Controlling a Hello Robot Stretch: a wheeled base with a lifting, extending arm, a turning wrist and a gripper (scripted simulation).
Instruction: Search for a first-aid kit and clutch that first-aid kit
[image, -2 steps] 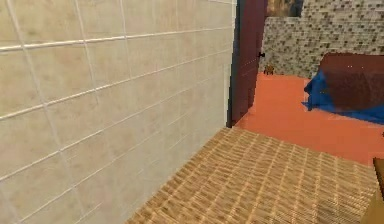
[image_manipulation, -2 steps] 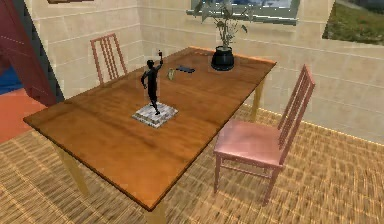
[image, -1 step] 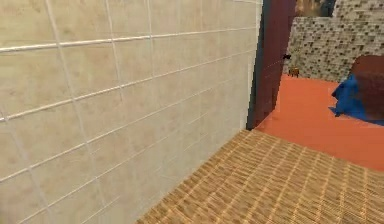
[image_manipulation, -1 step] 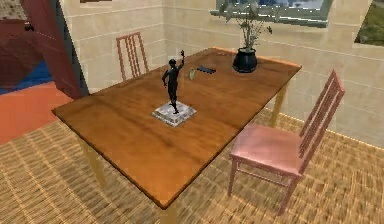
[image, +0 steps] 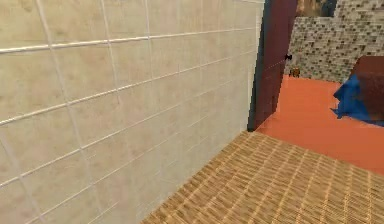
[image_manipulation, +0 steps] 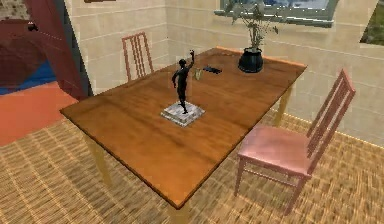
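Note:
A cream tiled wall stands close ahead in the forward view. Right of it a dark red open door leads to a room with an orange floor, where a dark red piece of furniture with blue cloth stands at the right edge. In the arm side view a wooden table carries a black figure statue on a pale base, a small dark flat thing and a potted plant.
A pink-seated chair stands at the table's right side and another chair at its far left side. Woven tan floor lies ahead. A window is behind the plant.

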